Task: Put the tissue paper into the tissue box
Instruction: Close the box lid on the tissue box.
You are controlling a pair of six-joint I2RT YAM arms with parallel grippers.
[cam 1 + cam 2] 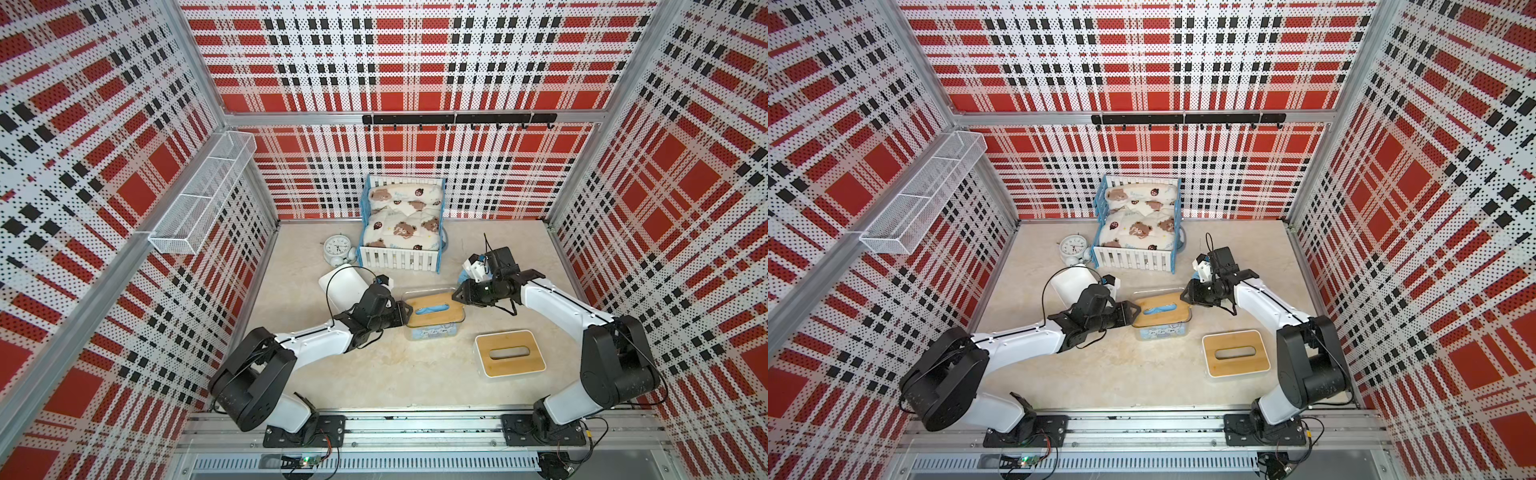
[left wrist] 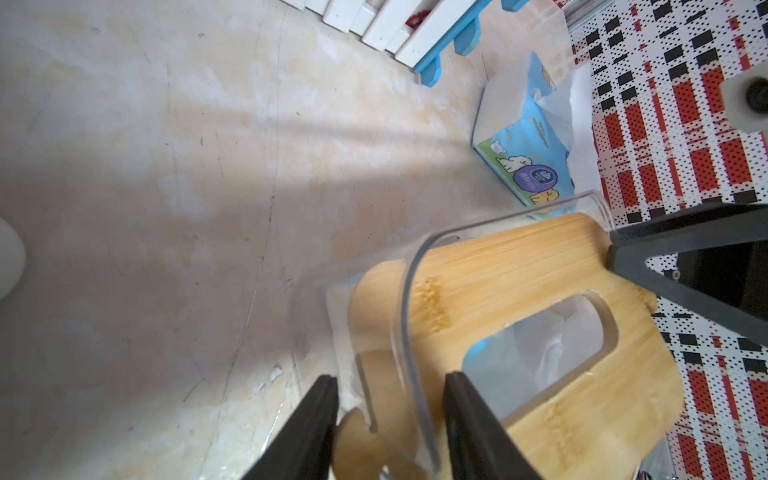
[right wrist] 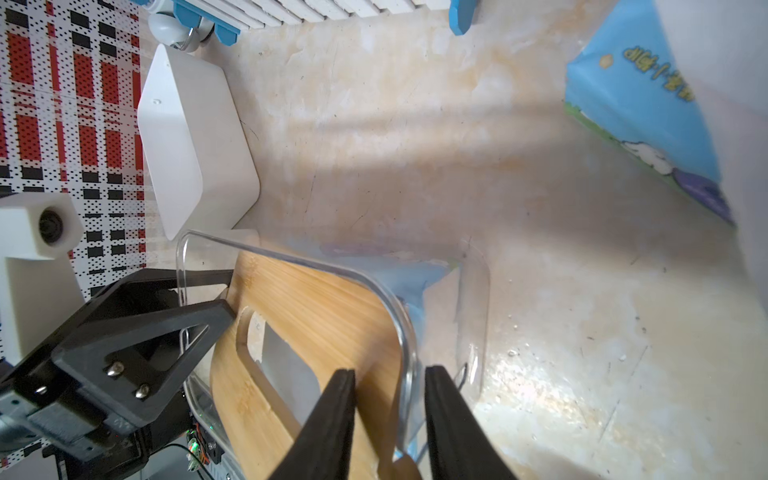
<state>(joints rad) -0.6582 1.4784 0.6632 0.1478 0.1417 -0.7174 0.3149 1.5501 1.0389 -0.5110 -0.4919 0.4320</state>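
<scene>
Already the tissue paper lies inside the clear tissue box at the middle of the table. Its blue wrap shows through the slot of the bamboo lid and through the box's near wall. The lid sits askew on the box, not flush with the rim.

At the box's left end the left gripper has its jaws parted, one finger on each side of the clear wall, with the lid's edge between them. They are not pressed onto either. At the far right corner of the box, the right gripper stands the same way. Its jaws are apart, astride the rim and the lid's edge, and a gap shows on the lid side.

A second pack of tissues (white sheets loose at its top) lies on the table to the far right of the box, under the right arm's wrist. Near and to the right stands a white box with a bamboo lid, well apart from the clear one. A white tub sits to the far left, just behind the left gripper. Beyond it are an alarm clock and a toy bed against the far wall.
</scene>
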